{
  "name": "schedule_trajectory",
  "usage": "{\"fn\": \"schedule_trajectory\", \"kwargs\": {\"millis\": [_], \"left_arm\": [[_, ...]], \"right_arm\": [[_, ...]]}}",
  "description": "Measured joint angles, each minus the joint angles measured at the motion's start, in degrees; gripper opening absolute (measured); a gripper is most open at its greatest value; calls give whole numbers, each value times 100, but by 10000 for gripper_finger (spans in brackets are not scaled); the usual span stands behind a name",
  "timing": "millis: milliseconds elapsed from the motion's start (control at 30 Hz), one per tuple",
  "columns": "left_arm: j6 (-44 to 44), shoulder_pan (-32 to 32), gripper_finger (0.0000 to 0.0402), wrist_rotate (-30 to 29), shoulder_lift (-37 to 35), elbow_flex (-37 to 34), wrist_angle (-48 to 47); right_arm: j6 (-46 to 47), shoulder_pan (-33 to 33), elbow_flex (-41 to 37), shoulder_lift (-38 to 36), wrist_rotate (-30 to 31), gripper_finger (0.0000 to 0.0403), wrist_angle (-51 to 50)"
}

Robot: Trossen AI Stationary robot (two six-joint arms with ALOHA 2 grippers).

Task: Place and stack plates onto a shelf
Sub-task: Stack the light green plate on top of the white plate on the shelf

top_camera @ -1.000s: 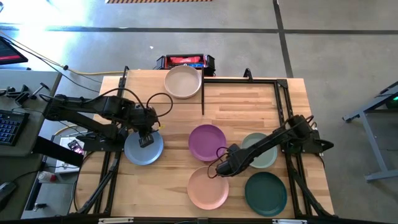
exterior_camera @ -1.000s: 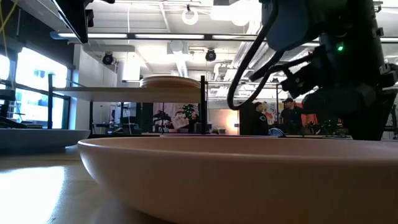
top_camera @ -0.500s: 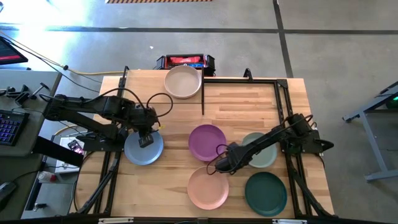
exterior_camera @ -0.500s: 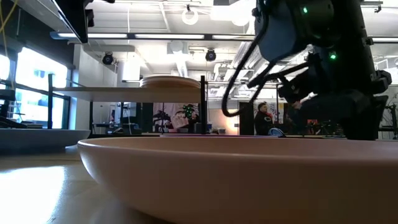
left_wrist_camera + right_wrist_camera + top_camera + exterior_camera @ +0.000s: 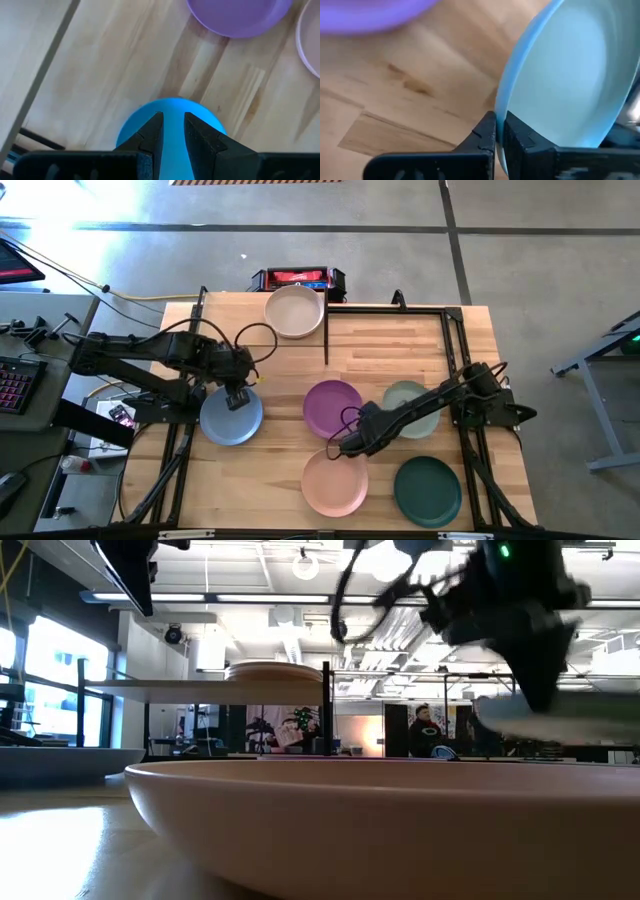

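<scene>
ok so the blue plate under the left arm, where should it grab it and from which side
Pinch the thin rim of the blue plate, coming down from above at its far edge, where the left tool hovers open. The plate lies flat and shallow, so only the raised rim offers a hold.

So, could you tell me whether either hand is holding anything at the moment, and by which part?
The right hand pinches the sage green plate by its rim. The left hand hangs above the blue plate, holding nothing.
</scene>
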Motion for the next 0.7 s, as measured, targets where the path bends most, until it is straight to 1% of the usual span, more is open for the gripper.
{"fn": "schedule_trajectory", "kwargs": {"millis": [100, 267, 500, 700], "left_arm": [[99, 101, 65, -7, 0, 0, 1], [189, 273, 65, -9, 2, 0, 9], [285, 490, 65, -12, 2, 0, 1], [345, 769, 65, -216, 2, 0, 9]], "right_arm": [[-40, -100, 478, 0, 354, 0, -517], [-523, -421, 956, -155, 945, 0, -469], [-1242, -952, 1231, -422, 1534, 0, -466], [-2043, -1518, 1594, -570, 2136, 0, -461]]}}
